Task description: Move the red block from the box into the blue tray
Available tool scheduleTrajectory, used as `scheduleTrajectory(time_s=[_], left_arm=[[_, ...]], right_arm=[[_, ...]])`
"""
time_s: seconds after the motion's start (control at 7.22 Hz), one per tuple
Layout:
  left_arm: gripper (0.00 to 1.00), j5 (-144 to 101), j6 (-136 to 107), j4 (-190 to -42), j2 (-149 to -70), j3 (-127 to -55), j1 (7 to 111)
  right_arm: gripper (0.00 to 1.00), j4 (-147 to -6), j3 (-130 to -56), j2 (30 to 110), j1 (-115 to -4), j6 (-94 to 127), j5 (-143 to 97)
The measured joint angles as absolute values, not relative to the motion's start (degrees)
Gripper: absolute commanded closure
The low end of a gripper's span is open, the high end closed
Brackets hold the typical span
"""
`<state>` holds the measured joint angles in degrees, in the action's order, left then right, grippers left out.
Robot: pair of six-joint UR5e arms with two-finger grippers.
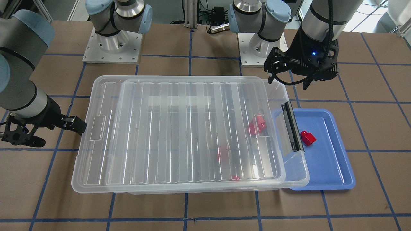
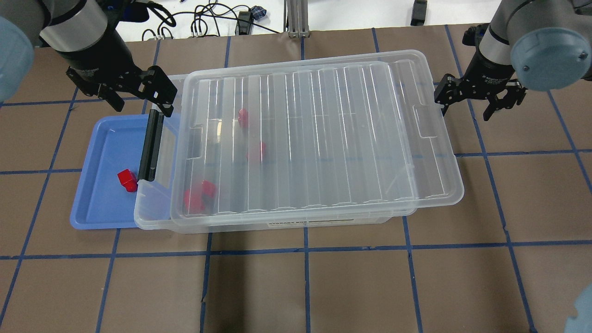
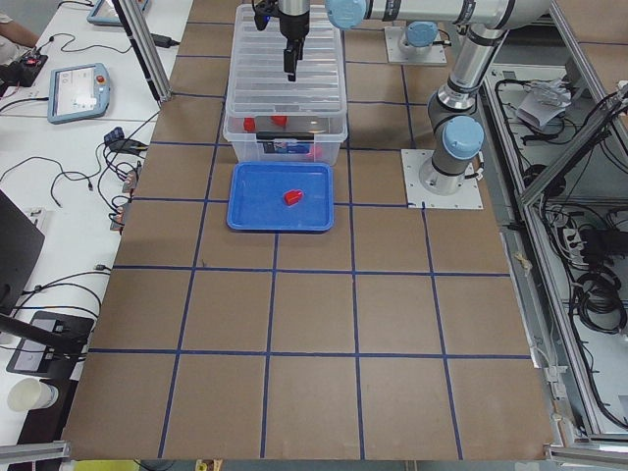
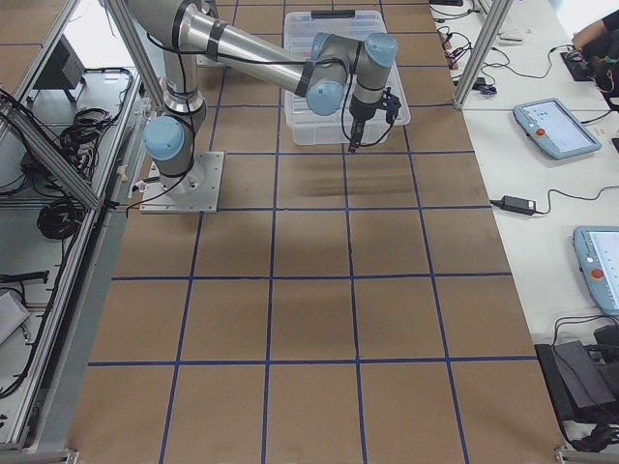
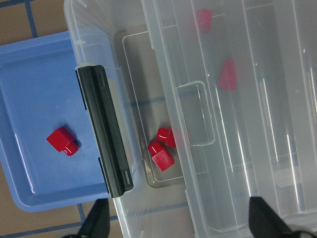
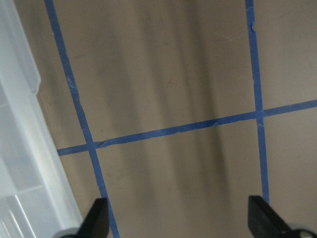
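One red block [image 1: 308, 138] lies in the blue tray [image 1: 334, 166], also seen in the left wrist view [image 5: 62, 141]. The clear box [image 2: 157, 217] stands beside and partly over the tray, its ribbed lid [image 2: 323, 138] shifted toward my right, leaving the end by the black latch [image 5: 106, 134] uncovered. Several red blocks [image 5: 162, 151] lie inside the box. My left gripper [image 2: 138, 99] is open and empty, above the latch end. My right gripper [image 2: 469, 105] is open and empty, beside the box's other short end.
The table is brown board with blue tape lines [image 6: 173, 130]. The right wrist view shows only bare table and the lid's edge [image 6: 20, 124]. Both arm bases [image 1: 112, 45] stand behind the box. Cables lie beyond the table's far edge [image 2: 208, 23].
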<state>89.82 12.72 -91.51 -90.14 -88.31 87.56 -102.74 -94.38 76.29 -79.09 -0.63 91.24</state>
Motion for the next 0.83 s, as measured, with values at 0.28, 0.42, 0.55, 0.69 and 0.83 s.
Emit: scheduleTrajectory(time_s=[0.28,0.42,0.55,0.69,0.83], left_arm=[[0.00,89.8,12.5,-91.5,-90.2,-88.5,87.6],[0.00,89.7,12.4,-91.5,-90.0,-88.7,87.6],[0.00,89.7,12.4,-91.5,-89.8,-88.9,87.6],[0.00,89.7,12.3,-91.5,-89.7,-89.0,87.6],[0.00,89.6,12.3,-91.5,-89.6,-89.1,87.5]], right_arm=[[0.00,-102.8,-94.3,76.2,-80.9,-0.3,91.3],[0.00,-102.9,-94.3,76.2,-81.8,0.3,91.2],[0.00,-102.9,-94.3,76.1,-82.4,0.9,91.2],[0.00,-102.9,-94.2,76.1,-82.8,1.2,91.2],[0.00,-102.9,-94.2,76.1,-83.0,1.4,91.1]])
